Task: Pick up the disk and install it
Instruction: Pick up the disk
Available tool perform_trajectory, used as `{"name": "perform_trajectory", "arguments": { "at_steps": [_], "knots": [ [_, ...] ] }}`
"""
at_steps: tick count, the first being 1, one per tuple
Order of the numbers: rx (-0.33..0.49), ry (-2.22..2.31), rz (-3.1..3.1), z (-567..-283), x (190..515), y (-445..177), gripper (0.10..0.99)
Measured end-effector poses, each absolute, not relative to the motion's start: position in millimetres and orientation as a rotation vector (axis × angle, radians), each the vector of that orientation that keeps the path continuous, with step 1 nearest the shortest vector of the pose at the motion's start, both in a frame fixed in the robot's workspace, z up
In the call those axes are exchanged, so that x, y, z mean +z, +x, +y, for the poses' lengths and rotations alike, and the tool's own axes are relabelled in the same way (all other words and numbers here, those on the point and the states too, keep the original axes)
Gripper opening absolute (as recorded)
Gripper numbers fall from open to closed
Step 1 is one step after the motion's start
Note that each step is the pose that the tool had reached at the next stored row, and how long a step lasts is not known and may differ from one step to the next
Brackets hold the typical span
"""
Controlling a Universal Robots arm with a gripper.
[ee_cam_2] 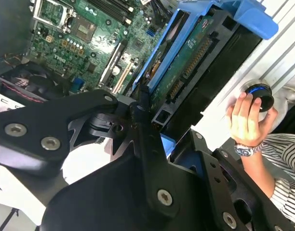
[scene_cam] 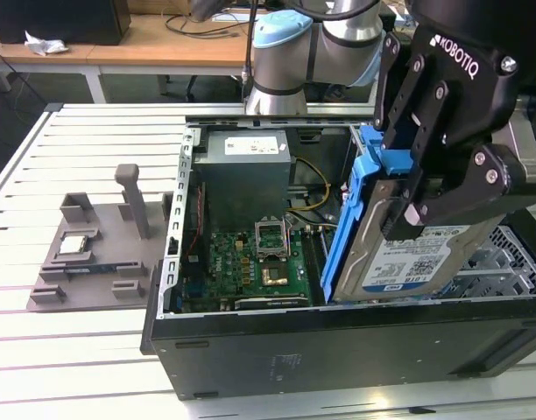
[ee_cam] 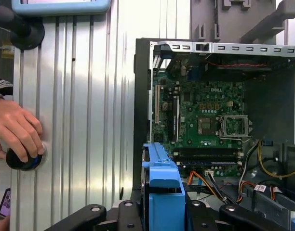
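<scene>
My gripper (scene_cam: 401,219) is shut on the disk (scene_cam: 406,261), a silver-grey drive with a blue-and-white label in a blue carrier bracket (scene_cam: 349,219). I hold it tilted on edge, above the open computer case (scene_cam: 338,350), at the side on the exterior view's right, next to the motherboard (scene_cam: 250,262). The second wrist view shows the disk's green circuit-board side (ee_cam_2: 186,62) between the black fingers (ee_cam_2: 138,113). In the first wrist view the carrier (ee_cam: 162,178) stands edge-on between the fingers (ee_cam: 124,210), with the motherboard (ee_cam: 205,120) beyond it.
A grey fixture (scene_cam: 102,254) carrying a small square chip (scene_cam: 75,245) lies on the slatted table at the exterior view's left. A person's hand (ee_cam_2: 244,118) rests on a round black knob (ee_cam: 20,159) on the table beside the case. The power supply (scene_cam: 246,166) fills the case's far corner.
</scene>
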State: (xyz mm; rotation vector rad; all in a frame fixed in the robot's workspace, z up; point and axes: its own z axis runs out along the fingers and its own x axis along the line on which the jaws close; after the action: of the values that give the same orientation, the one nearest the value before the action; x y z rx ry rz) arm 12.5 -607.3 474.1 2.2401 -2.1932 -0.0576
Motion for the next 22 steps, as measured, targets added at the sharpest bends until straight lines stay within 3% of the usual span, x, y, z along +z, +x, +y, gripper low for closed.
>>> {"name": "perform_trajectory", "arguments": {
  "at_steps": [4, 22],
  "knots": [
    [-0.058, 2.24, -2.193, -632.7, 472.2, 13.8, 0.369],
    [-0.059, 2.239, -2.193, -573.1, 470.0, 62.0, 0.369]
  ]
}}
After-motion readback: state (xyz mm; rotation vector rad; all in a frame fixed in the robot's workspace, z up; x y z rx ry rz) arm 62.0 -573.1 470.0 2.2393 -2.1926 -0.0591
